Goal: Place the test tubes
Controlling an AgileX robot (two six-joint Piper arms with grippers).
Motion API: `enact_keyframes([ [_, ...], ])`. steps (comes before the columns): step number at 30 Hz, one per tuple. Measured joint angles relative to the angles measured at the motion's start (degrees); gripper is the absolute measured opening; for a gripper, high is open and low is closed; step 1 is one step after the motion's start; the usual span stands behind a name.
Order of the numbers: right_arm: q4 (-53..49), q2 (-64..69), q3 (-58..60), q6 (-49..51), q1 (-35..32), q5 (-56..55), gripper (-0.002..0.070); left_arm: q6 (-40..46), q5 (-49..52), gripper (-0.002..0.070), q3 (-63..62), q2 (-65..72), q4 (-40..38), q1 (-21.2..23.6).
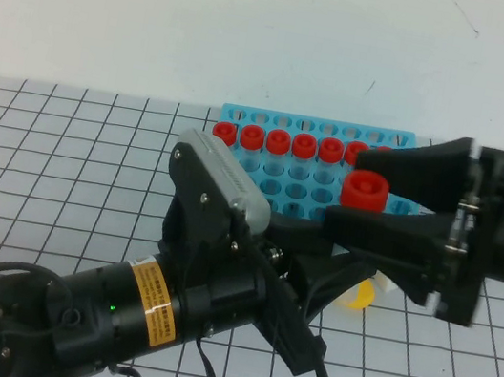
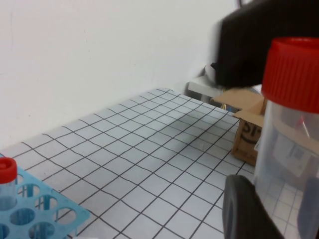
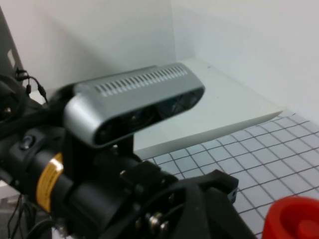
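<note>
Table (image 1: 62, 166) beneath left gripper (image 1: 354, 271), right gripper (image 1: 360, 191)

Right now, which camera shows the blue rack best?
The high view: most of the blue rack shows behind the open right gripper and the left gripper holding a test tube. Left wrist shows one corner; right wrist, none.

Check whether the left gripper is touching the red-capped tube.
Touching. The high view shows the left gripper, mid-table, clamped on the tube; the right gripper, from the right, straddles its cap, jaws open.
</note>
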Motion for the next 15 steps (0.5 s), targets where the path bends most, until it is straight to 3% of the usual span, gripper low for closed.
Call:
enact_keyframes([
  [6, 0.1, 4.4, -2.5, -0.1, 1.2, -0.3, 0.0543, 1.7, 0.3, 0.0207, 0.0, 0.0, 0.2, 0.0],
  [9, 0.1, 4.8, -2.8, -0.1, 1.4, -1.6, 0.0463, 3.0, 0.7, 0.0208, 0.0, 0.0, 0.2, 0.0],
  [13, 0.1, 4.8, -2.8, -0.1, 1.5, -1.6, 0.0262, 4.1, 1.6, 0.0207, 0.0, 0.0, -1.7, 0.0],
  [15, 0.1, 4.8, -2.9, -0.3, 1.5, -1.6, 0.0263, 5.0, 1.6, 0.0208, 0.0, 0.0, -2.6, 0.0],
])
